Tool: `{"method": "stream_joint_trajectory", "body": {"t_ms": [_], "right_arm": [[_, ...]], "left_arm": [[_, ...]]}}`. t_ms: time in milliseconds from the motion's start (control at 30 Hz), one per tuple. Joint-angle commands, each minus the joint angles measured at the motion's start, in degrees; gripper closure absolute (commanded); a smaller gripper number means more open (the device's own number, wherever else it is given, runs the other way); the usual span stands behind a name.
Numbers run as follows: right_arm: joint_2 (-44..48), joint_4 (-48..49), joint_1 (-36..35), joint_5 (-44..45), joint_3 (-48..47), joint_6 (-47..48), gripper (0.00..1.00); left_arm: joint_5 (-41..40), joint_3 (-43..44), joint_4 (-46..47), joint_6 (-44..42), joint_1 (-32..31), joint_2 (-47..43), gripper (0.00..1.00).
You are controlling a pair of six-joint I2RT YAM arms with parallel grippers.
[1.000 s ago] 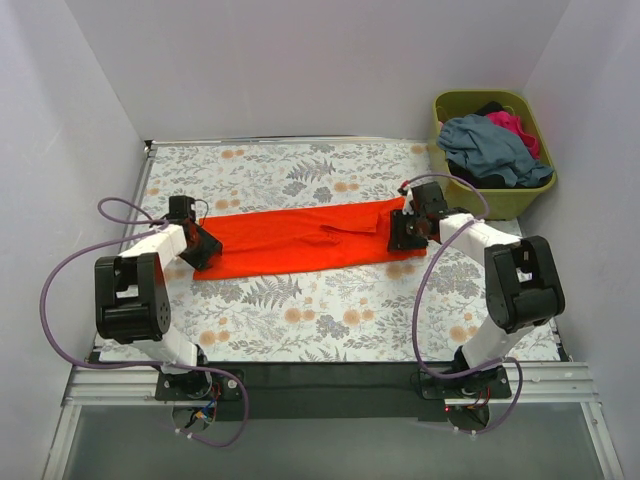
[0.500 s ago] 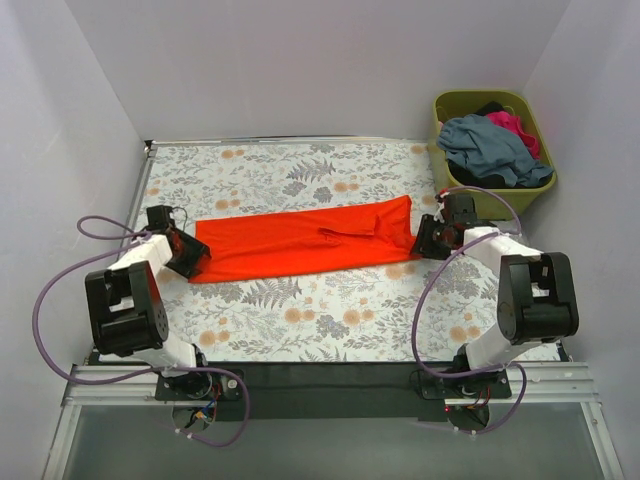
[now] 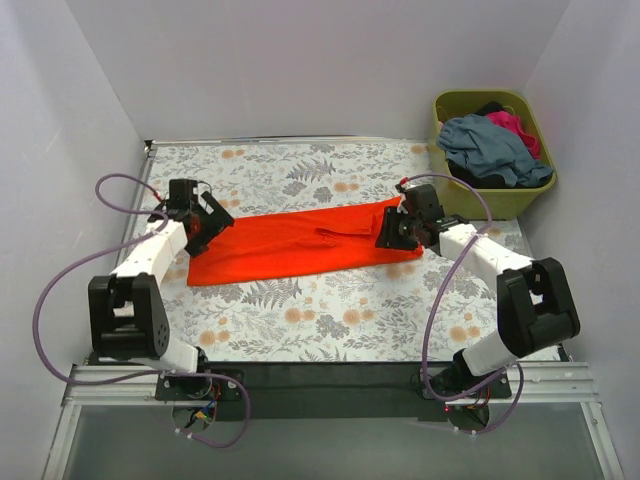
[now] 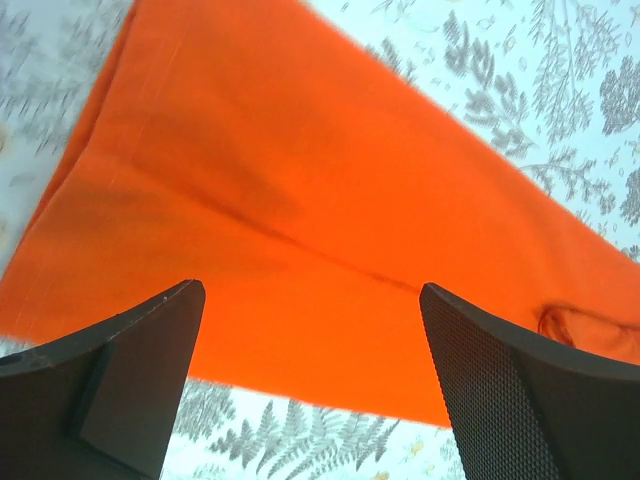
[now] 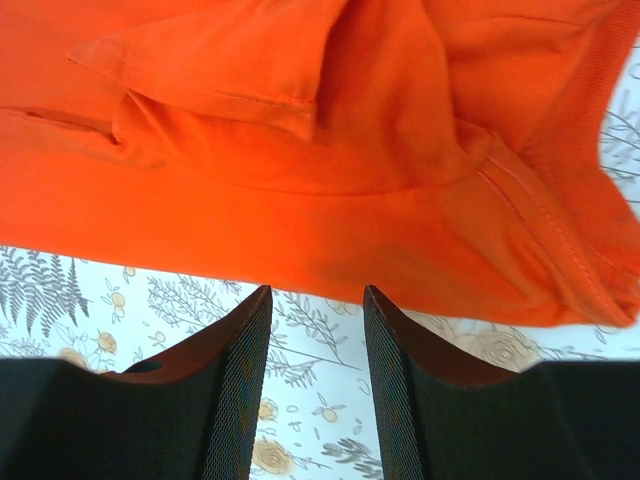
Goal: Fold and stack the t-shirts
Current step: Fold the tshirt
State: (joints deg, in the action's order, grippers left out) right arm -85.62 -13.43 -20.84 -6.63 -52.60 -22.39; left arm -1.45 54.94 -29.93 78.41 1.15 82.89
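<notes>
The orange-red t-shirt (image 3: pixel 290 245) lies folded into a long strip across the middle of the floral table. My left gripper (image 3: pixel 212 222) hovers over its left end, jaws wide open and empty. In the left wrist view the shirt (image 4: pixel 300 200) fills the space beyond the left gripper (image 4: pixel 310 300). My right gripper (image 3: pixel 386 236) is over the shirt's right end, where the sleeve and collar folds bunch. In the right wrist view the right gripper (image 5: pixel 317 295) stands narrowly open and empty just short of the shirt's near edge (image 5: pixel 300 150).
An olive-green basket (image 3: pixel 530 195) stands at the far right corner. It holds a slate grey-blue shirt (image 3: pixel 495 145), a magenta-pink one (image 3: pixel 515 125) and a dark one (image 3: pixel 490 108). White walls close in the table on three sides. The floral table cover (image 3: pixel 300 310) reaches to the arm bases.
Both grippers drew outward off the shirt's ends half a second ago and have now come back inward over them. The shirt still lies flat, barely shifted.
</notes>
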Motion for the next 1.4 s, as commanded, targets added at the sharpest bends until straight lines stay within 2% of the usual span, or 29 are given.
{"method": "stream_joint_trajectory", "body": {"t_ms": [0, 67, 300, 433, 533, 567, 700, 833, 967, 1033, 1133, 1200, 1367], "right_arm": [[-2.87, 1.12, -1.65, 1.19, -2.68, -3.97, 0.58], [-4.9, 2.35, -2.45, -0.21, -2.68, -4.5, 0.58], [-10.69, 2.45, -2.98, -0.31, -3.91, -3.98, 0.58], [-14.56, 2.53, -2.54, 1.88, -5.84, -1.26, 0.58], [-18.6, 2.53, -0.52, 2.77, -9.27, 1.64, 0.58], [-19.83, 2.53, 0.96, 2.68, -10.76, 2.61, 0.58], [-29.39, 0.17, 3.26, 1.8, -21.38, 8.32, 0.58], [-37.76, -4.05, 3.44, 3.73, -39.19, 16.04, 0.57], [-43.39, -5.99, 3.61, 5.85, -51.09, 17.91, 0.56], [-44.72, -6.61, 3.61, 5.14, -55.13, 18.26, 0.55], [-42.09, -7.22, 3.26, 3.04, -54.55, 18.53, 0.53], [-37.63, -7.14, 1.69, 1.71, -50.34, 19.05, 0.53], [-27.95, -7.14, -4.72, 1.27, -39.35, 16.69, 0.53]], "left_arm": [[-1.98, 5.7, 0.4, -3.17, -0.36, 6.91, 0.17], [-1.71, 8.33, -0.04, -3.18, -2.18, 10.78, 0.18], [-3.55, 14.49, -2.31, -0.9, -2.55, 24.14, 0.22], [-3.91, 10.56, -2.5, 2.79, -2.38, 25.21, 0.27], [0.38, 5.12, -0.75, 4.63, -1.24, 24.43, 0.28], [3.44, 3.26, -0.22, 4.99, -1.24, 23.2, 0.29], [6.72, -5.17, 1.01, 8.42, 1.49, 16.79, 0.33], [12.96, -14.85, 2.07, 12.64, 1.4, 5.46, 0.33], [16.82, -21.88, 1.46, 15.98, -0.36, -4.47, 0.32], [19.46, -25.3, 0.58, 18.26, -3.86, -8.52, 0.3], [21.14, -28.3, -0.74, 19.24, -4.84, -13.87, 0.27], [19.83, -27.79, -2.92, 18.01, -4.93, -16.26, 0.25], [7.65, -17.44, -8.47, 11.43, -4.93, -18.03, 0.23]]}}
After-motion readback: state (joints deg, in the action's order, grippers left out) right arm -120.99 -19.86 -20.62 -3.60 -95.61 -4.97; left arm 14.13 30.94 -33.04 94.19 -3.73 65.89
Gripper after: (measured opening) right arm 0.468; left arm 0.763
